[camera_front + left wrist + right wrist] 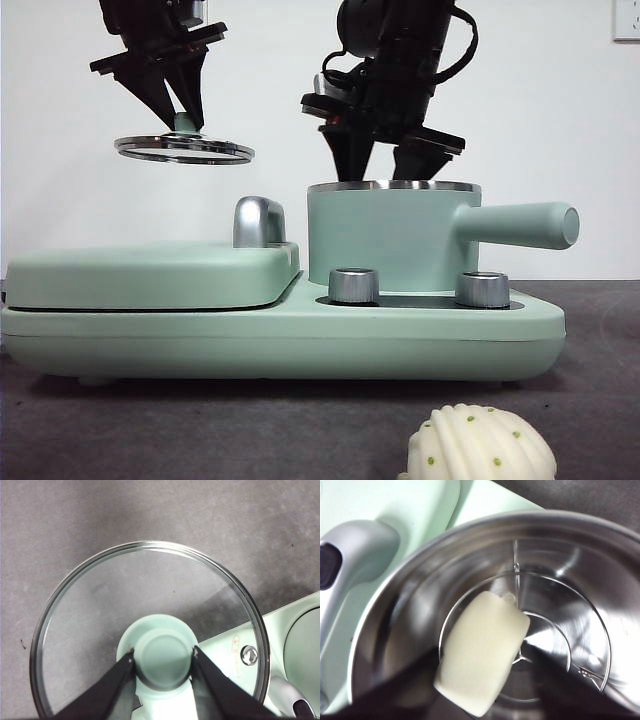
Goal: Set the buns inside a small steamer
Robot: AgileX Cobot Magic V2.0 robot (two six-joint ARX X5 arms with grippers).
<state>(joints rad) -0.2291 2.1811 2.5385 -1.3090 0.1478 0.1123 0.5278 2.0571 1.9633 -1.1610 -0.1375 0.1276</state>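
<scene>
Right gripper [378,150] over the small steamer [385,240], smooth bun [482,650] inside (jaw state unclear); may tip off rack. Left gripper [163,655] clamps lid [150,625] knob; could slip. Ribbed bun [480,445] waits on worktop [200,425].

Plain white wall [560,120] behind a dark grey tabletop [200,430].

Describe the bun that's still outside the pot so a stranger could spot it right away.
Start at the big mint-green cooker across the table. In front of it, near the camera and below the pot's long handle, sits the ribbed bun. It is cream, shell-shaped with green dots, unlike the smooth bun in the pot.
</scene>
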